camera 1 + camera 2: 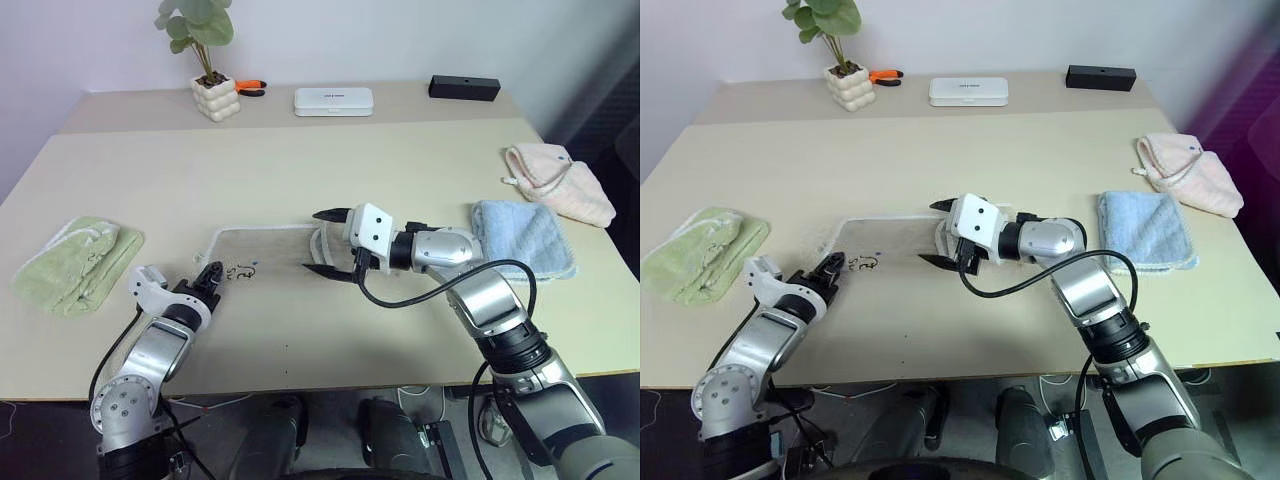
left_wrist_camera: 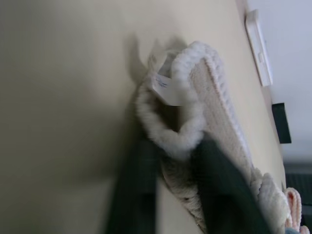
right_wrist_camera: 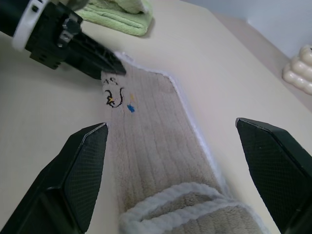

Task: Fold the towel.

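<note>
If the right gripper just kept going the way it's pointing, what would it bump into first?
Probably the left gripper, shut on the far corner of the beige towel. The open right gripper points along the towel toward it, though it may graze the towel first.

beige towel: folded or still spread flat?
Partly folded. The towel lies as a narrow strip on the table, one end doubled back onto it under the open right gripper; the left gripper pinches the other end.

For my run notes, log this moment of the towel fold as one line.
stage: mid-fold | beige terry towel with white corded edging: flat on table, right end folded over | left hand: shut on near-left corner | right hand: open above fold
</note>
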